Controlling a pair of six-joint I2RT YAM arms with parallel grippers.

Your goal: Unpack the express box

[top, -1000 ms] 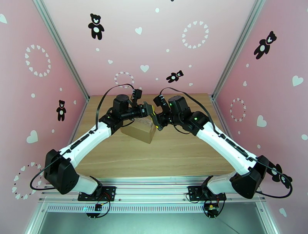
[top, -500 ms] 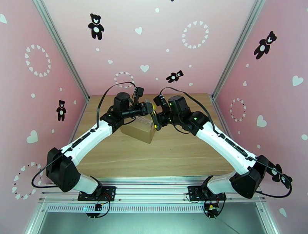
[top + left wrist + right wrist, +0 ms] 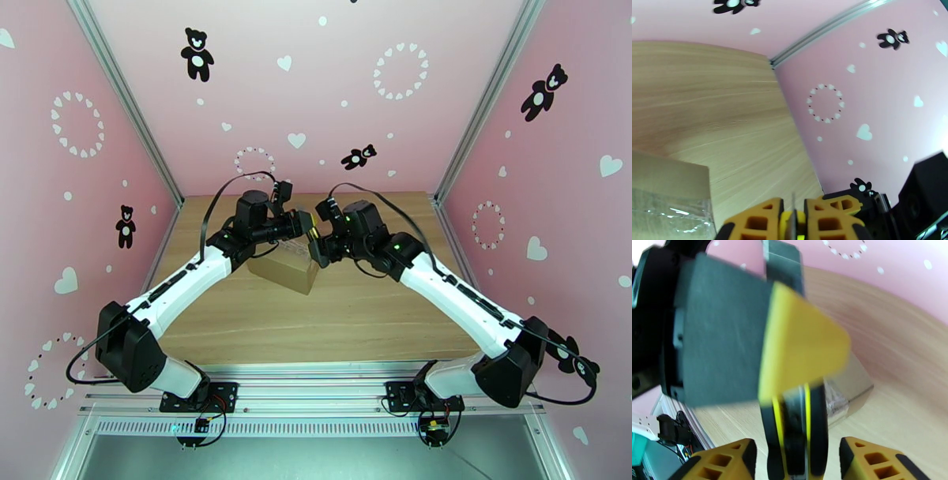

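- The left claw [image 3: 793,202] is shut tight, its yellow fingers pressed together on the utility knife [image 3: 796,417]; in the left wrist view a thin metal edge stands up from the slit between them.
- In the top view this claw hangs over the far right corner of the express box [image 3: 284,270], above it and not touching it.
- The express box lies flat on the wooden worktop [image 3: 355,316], a little left of centre and turned at an angle, under the spot where both arms meet.
- Clear shiny tape [image 3: 671,215] shows on the box top, low and to the left of the left claw's fingers.
- The black and yellow knife stands upright between the two claws, with the box behind and below it in the right wrist view.
- The right claw [image 3: 796,445] is open, one finger on each side of the knife with a gap on both sides, gripping nothing, just beside the box's right end.
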